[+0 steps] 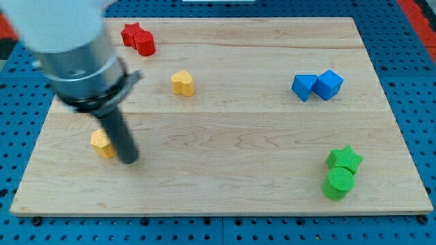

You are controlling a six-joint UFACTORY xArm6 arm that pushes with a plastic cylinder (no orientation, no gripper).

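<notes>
While the rod stands at the view's left of the desk (225, 122), you will find my tip (128, 161) touching, or just beside, the right face of a yellow hexagonal block (102, 144). No gripper is fitted, so no open or closed state applies. A yellow heart-shaped block (182, 82) lies well apart toward the view's top. 2 red blocks, a red star (131, 32) and a red rounded block (144, 44), touch each other near the top-left corner. 2 blue blocks, a blue angular block (304, 86) and a blue cube (329, 84), touch at the view's right. A green star (344, 159) sits against a green cylinder (338, 184) at the lower right. No brand, label or writing can be read anywhere
</notes>
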